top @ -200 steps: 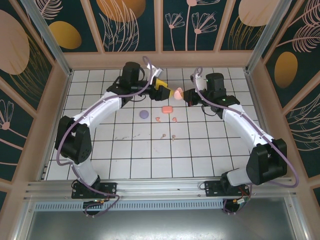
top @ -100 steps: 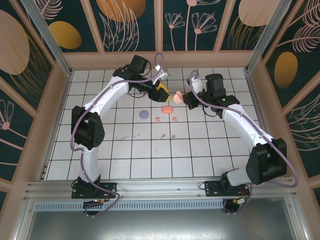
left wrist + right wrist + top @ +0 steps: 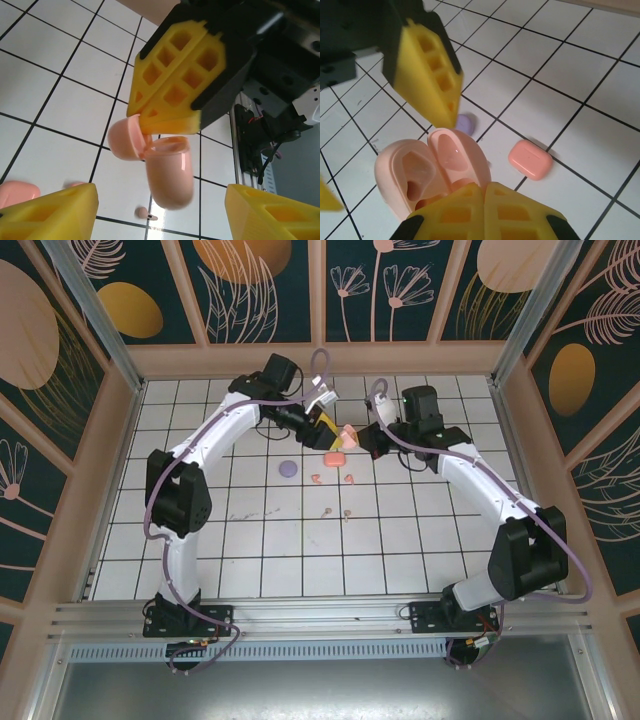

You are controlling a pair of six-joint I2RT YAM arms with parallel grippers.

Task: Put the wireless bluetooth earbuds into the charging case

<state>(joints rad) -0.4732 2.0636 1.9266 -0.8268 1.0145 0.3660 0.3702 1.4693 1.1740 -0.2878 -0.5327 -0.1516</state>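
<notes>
Right gripper: you grip the open pink charging case.
Left gripper: released, just beside that case.
Earbuds: loose on the tiles.

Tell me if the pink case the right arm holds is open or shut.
Open. The pink case has its lid swung back, both hollow insides showing; the right fingers pinch it.

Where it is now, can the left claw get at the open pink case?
Probably yes. The left claw is open, and the open pink case, held by the right claw, hangs just ahead of it with nothing between.
</notes>
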